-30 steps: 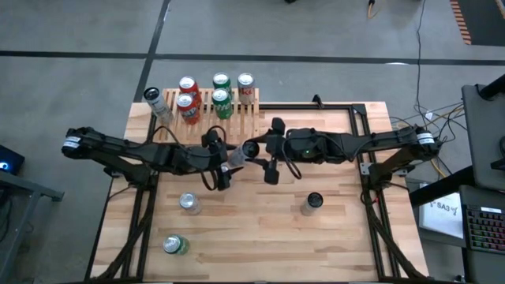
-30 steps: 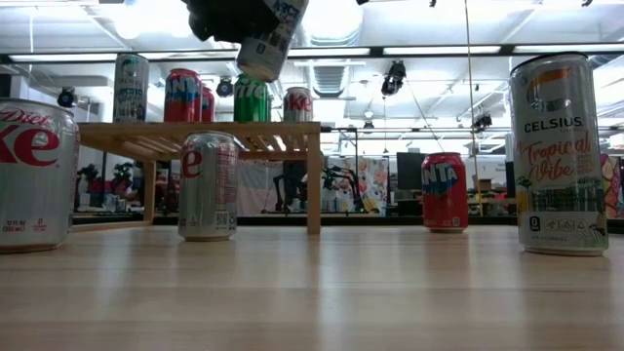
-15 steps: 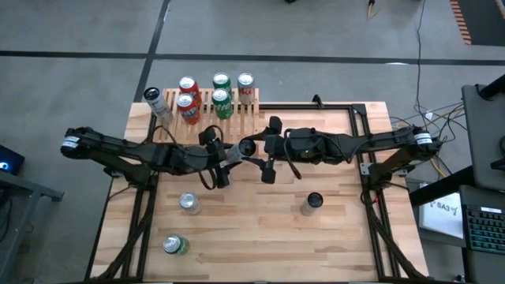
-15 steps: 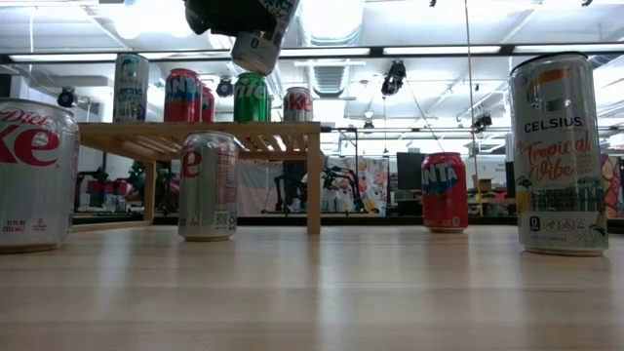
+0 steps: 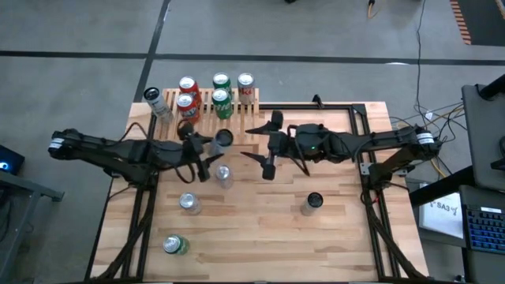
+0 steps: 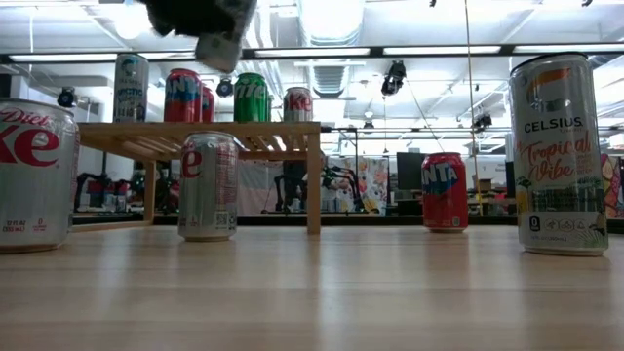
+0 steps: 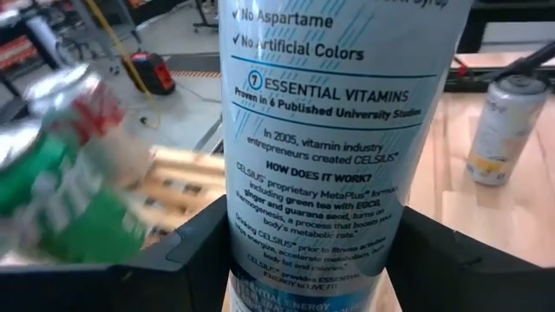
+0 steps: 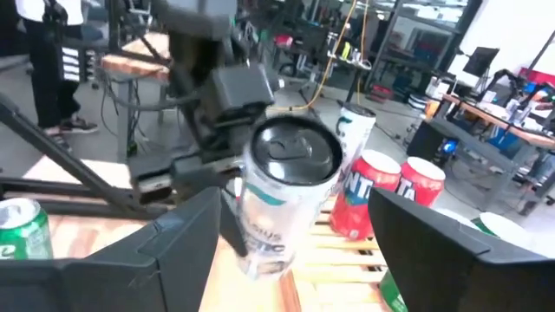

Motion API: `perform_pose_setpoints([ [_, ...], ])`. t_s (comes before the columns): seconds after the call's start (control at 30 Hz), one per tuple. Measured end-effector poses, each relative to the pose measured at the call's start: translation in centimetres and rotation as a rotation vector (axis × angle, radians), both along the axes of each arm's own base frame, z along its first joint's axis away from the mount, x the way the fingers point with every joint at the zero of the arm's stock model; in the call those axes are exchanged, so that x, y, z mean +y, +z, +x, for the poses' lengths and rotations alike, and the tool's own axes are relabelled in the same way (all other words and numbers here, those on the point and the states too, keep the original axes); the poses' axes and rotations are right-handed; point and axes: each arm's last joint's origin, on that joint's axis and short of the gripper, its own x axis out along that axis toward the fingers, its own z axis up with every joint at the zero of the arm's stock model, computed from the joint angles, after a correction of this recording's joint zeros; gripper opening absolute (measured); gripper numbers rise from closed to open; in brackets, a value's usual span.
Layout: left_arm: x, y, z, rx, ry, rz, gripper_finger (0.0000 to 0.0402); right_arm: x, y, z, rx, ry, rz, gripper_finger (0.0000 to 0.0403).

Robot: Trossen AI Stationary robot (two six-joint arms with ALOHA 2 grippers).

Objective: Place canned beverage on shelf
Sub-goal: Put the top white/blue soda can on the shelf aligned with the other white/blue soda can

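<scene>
A white and blue Celsius can (image 7: 347,130) hangs in the air just off the near side of the light-wood slatted shelf (image 5: 237,110), with my left gripper (image 5: 213,147) shut on it. Seen from above, its top (image 5: 223,140) shows. The shelf holds several upright red, green and white cans. My right gripper (image 5: 256,148) stands open a little to the can's right and points at it. Its two fingers (image 8: 173,251) stand wide apart, clear of the can (image 8: 282,186). My left gripper pinches the can's opposite side walls (image 7: 247,238) between its two fingers (image 7: 195,251). The fingers come from the table's left, slanting slightly down, and lie across the can. The can hangs clear of table and shelf, near upright, its top (image 8: 293,149) tipped toward my right gripper.
Five cans stand loose on the table: a silver one (image 5: 225,175) just below the held can, another silver one (image 5: 189,203), a green one (image 5: 175,244) near the front left, a red one, and a dark-topped one (image 5: 313,203) at the right. The table's middle front is open wood.
My left gripper has drawn back toward the table's left edge with the can, away from my right gripper. The right gripper has let go of the can, spread its fingers and stayed where it was. The can stays lifted.
</scene>
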Motion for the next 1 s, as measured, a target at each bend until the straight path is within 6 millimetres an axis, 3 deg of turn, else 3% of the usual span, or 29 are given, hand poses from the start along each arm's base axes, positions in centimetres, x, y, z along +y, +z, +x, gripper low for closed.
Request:
perform_pose_setpoints([
  [0.2, 0.9, -1.4, -4.1, -0.095, 0.107, -0.030, 0.0225, -0.5, 0.4, -0.2, -0.022, -0.011, 0.000, 0.0276],
  [0.43, 1.6, -2.9, -7.5, -0.179, 0.167, -0.037, 0.0225, -0.4, 0.3, -0.2, -0.018, -0.009, 0.001, 0.0277],
  [0.77, 2.2, -5.7, -9.8, -0.201, 0.246, 0.004, 0.0225, -0.5, 0.2, -0.1, -0.013, -0.010, 0.003, 0.0276],
  [1.0, 2.5, -6.4, -10.8, -0.235, 0.326, 0.023, 0.0225, -0.5, 0.2, -0.1, -0.013, -0.011, 0.011, 0.0271],
])
